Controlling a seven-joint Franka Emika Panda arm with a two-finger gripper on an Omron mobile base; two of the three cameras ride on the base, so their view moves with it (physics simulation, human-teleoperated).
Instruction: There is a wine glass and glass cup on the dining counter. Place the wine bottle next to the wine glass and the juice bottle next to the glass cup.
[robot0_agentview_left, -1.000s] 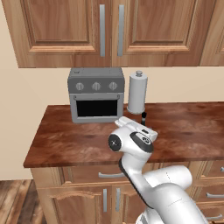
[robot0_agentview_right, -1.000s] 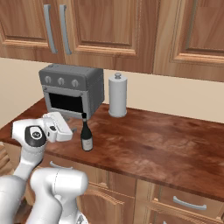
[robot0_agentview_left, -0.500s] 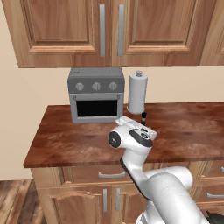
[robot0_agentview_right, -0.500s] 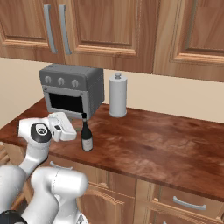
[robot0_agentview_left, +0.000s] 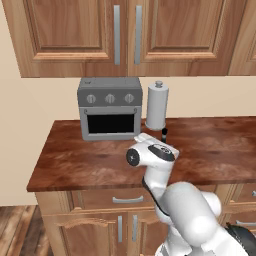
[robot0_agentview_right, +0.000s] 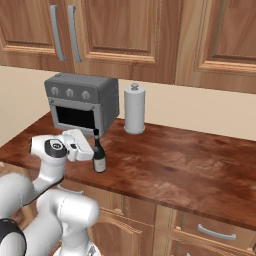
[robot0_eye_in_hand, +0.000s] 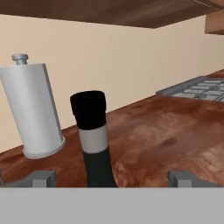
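The jaws stand wide apart either side of the wine bottle (robot0_eye_in_hand: 94, 140), gripping nothing yet, level with its neck just before the toaster oven (robot0_agentview_right: 82, 102), seemingly lined up for a grasp.

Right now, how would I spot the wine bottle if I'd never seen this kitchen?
Find the grey toaster oven on the wooden counter. Before its right corner stands the wine bottle: small, dark, black-capped, unlike the taller white paper-towel roll behind.

- I see a home kitchen: wood wall cabinets (robot0_agentview_left: 125, 35) above a wood-grain counter (robot0_agentview_right: 200, 170).
- Toaster oven (robot0_agentview_left: 110, 107), paper-towel roll (robot0_agentview_right: 134, 109), drawers (robot0_agentview_left: 117, 199) below.
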